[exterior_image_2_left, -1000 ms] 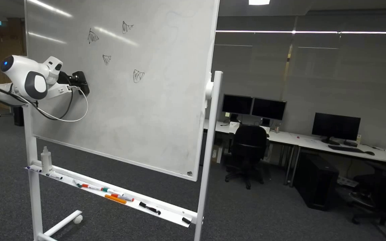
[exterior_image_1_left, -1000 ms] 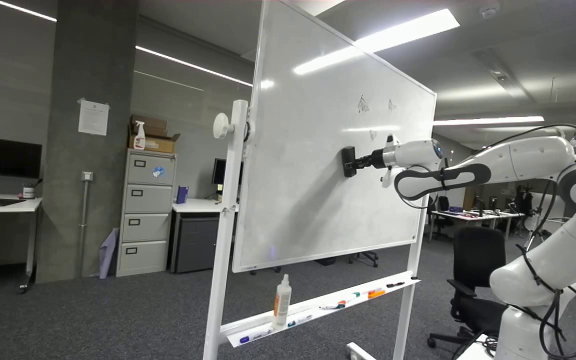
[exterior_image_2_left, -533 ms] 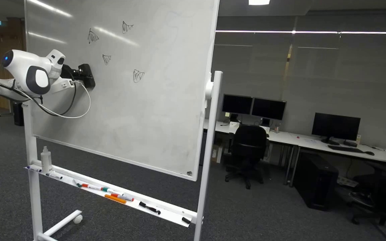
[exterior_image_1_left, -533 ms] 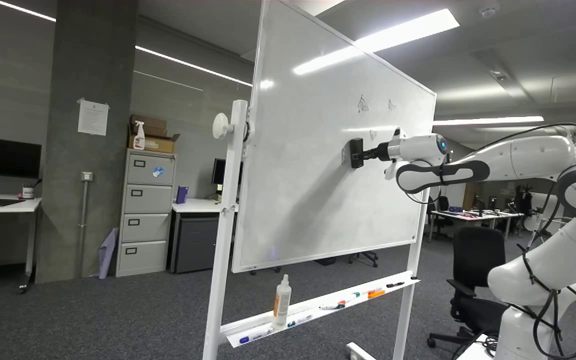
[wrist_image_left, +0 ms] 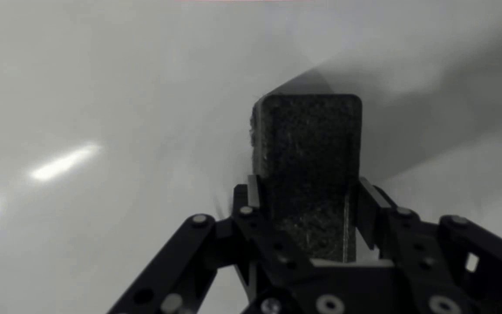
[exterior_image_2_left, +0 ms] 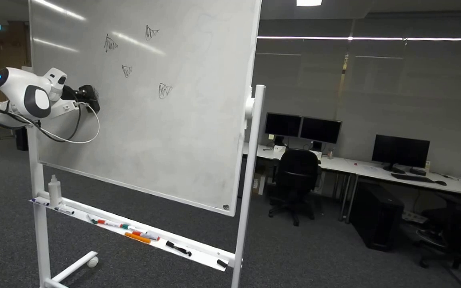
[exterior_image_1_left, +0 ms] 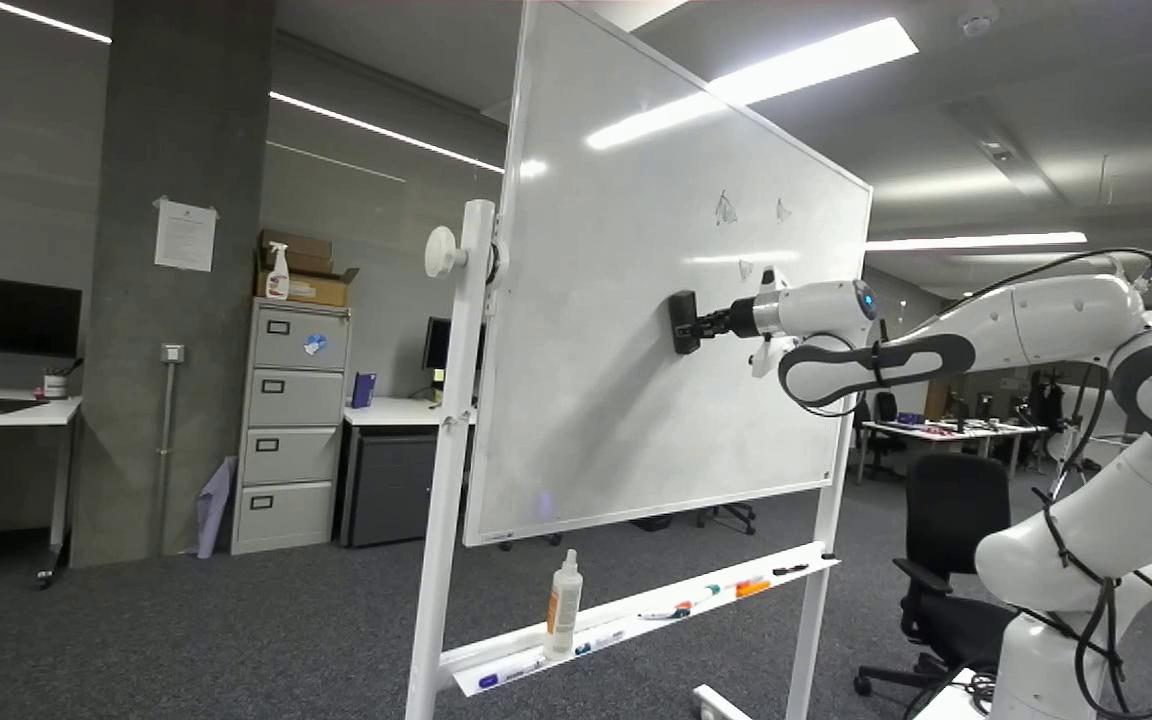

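Filling a white stand (exterior_image_2_left: 249, 180), the whiteboard (exterior_image_2_left: 166, 140) rises in both exterior views. The end effector (wrist_image_left: 310, 192), jaws apart by only the width of the black eraser (wrist_image_left: 310, 139) clamped between them, holds it at the whiteboard's surface, contact unclear: a rectangular block with rounded corners, one fuzzy edge and pale specks.

Whiteboard (exterior_image_2_left: 154, 136): top cropped by an exterior view's upper edge.
Black eraser (wrist_image_left: 310, 139): board-facing side hidden from all cameras.
Gripper (wrist_image_left: 310, 189): rear linkage cropped by the wrist view's bottom edge.
Tray bottle (exterior_image_1_left: 564, 607): label lettering too small to read.
Pillar notice (exterior_image_1_left: 186, 236): print illegible.
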You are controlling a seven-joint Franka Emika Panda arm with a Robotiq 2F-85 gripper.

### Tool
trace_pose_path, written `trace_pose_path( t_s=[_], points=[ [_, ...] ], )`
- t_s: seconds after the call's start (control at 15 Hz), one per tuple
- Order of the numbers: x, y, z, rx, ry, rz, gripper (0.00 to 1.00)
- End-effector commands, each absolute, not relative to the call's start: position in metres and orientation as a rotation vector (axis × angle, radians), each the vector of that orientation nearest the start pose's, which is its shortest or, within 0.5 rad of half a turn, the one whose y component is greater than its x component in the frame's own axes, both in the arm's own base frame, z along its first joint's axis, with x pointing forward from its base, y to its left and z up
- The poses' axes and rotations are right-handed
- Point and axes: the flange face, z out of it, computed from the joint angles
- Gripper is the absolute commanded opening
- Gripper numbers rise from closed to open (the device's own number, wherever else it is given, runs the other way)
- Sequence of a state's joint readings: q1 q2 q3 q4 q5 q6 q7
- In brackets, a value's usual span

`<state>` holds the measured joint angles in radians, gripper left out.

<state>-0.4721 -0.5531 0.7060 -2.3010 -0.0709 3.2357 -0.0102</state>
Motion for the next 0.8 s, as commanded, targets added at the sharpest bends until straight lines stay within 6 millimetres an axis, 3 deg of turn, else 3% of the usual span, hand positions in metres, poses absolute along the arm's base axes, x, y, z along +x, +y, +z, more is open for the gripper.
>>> trace_pose_path(
  t_s=[0.0, 0.13, 0.27, 0.73],
  points=[
    [0.442, 0.235, 0.639, -2.471, -0.857, -2.042, 0.30],
    [0.444, 0.249, 0.627, -2.468, -0.914, -1.999, 0.30],
    [0.447, 0.250, 0.622, -2.477, -0.926, -1.978, 0.30],
    [0.447, 0.205, 0.649, -2.526, -0.731, -2.045, 0.30]
  ],
)
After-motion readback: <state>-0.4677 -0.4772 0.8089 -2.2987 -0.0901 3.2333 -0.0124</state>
